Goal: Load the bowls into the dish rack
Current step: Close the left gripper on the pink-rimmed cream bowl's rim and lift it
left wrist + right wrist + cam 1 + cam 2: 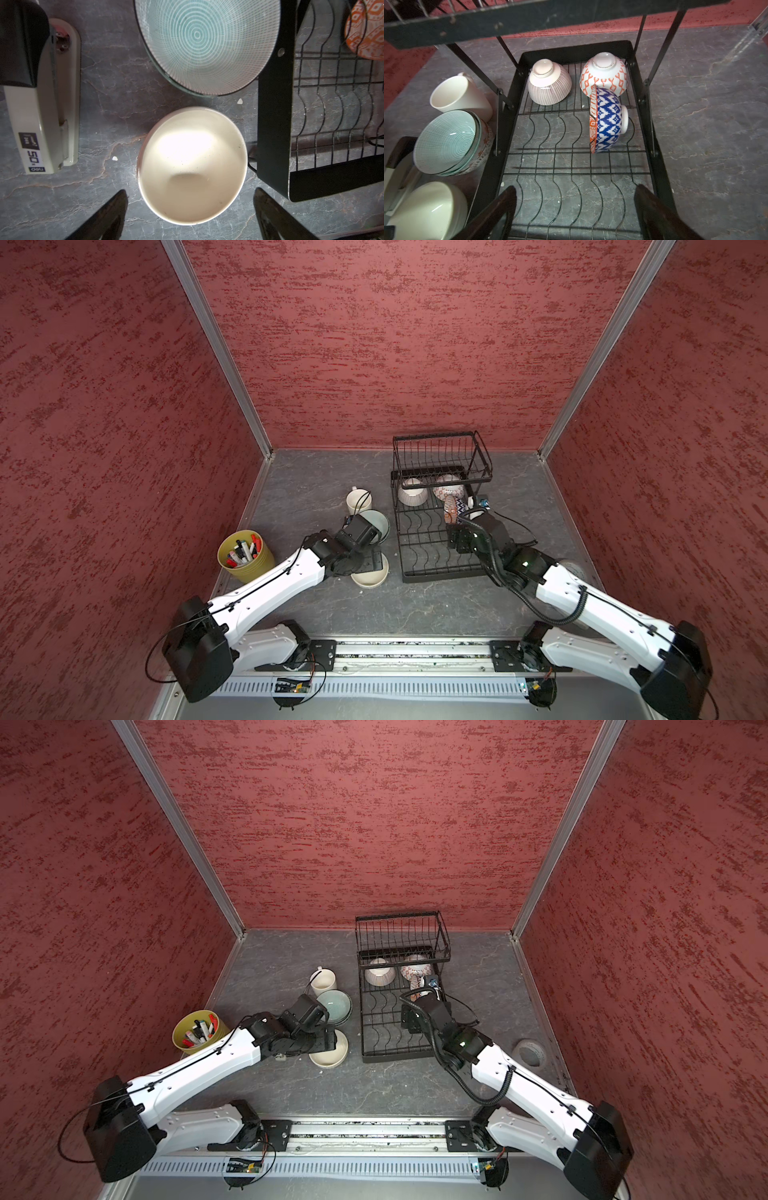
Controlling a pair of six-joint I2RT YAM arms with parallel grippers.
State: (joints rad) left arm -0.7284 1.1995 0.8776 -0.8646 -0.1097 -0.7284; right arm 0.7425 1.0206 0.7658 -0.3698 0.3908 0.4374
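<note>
Left hand point(190, 192) gapes over cream bowl point(192, 166); dish rack point(274, 124) just beside.

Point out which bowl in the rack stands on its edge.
The blue-and-white bowl: it stands on edge in the dish rack, while the striped bowl and orange-patterned bowl sit upside down.

Tops overhead; wrists close, downward; both show rack point(274, 124).
</note>
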